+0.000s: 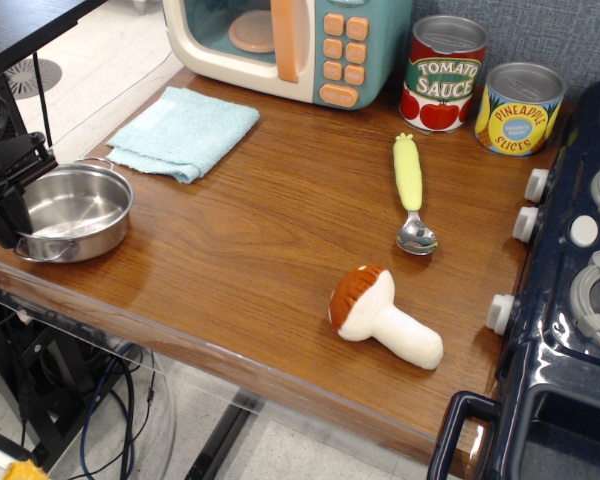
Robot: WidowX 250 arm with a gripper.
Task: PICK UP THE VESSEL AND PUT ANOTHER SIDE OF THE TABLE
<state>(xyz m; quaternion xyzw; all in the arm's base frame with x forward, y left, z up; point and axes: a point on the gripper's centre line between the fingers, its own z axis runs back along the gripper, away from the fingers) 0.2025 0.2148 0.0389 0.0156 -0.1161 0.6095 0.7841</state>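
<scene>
We saw a brown wood-grain tabletop [280, 230] carrying the vessel [72, 212] at its front left corner, just in front of a folded light-blue cloth [185, 131]. At the back stood a toy microwave [290, 45] and two cans [480, 88]. A green-handled spoon [412, 190] and a plush mushroom [383, 317] lay nearer the toy stove [570, 300].
</scene>
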